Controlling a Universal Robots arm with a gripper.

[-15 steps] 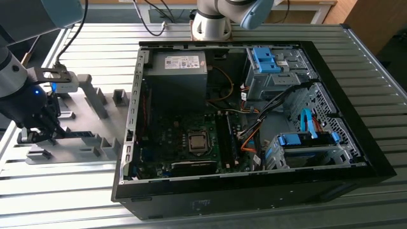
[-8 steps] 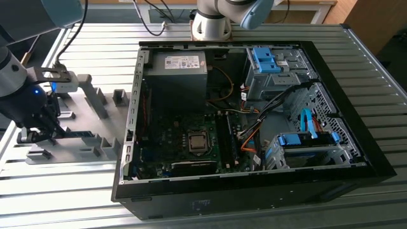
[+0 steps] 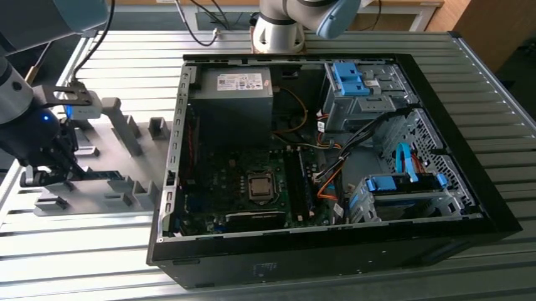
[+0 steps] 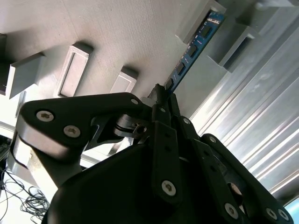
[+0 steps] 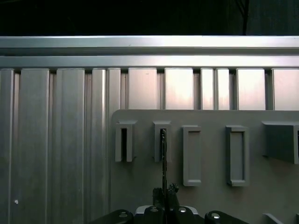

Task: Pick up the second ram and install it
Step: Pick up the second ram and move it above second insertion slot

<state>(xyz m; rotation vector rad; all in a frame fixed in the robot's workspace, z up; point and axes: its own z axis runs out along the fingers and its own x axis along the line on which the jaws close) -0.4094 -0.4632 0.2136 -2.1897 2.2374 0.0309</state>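
Note:
The second ram (image 4: 194, 46) is a thin blue board with dark chips, standing on edge in a grey fixture plate (image 3: 105, 147) at the exterior view's left. Its far end sits in a slotted grey block (image 4: 212, 14). In the first wrist view the ram (image 5: 163, 158) is edge-on, reaching a slotted block (image 5: 161, 140). My gripper (image 4: 161, 91) is shut on the near end of the stick, and its black fingers (image 5: 158, 196) pinch the board from both sides. In the exterior view the gripper (image 3: 60, 172) hangs low over the fixture plate.
An open computer case (image 3: 335, 157) lies at the exterior view's right of the fixture, with the motherboard's memory slots (image 3: 297, 182) beside the processor socket (image 3: 260, 186). Grey blocks (image 3: 127, 132) rise from the fixture plate. Everything rests on a ribbed aluminium table (image 3: 100, 251).

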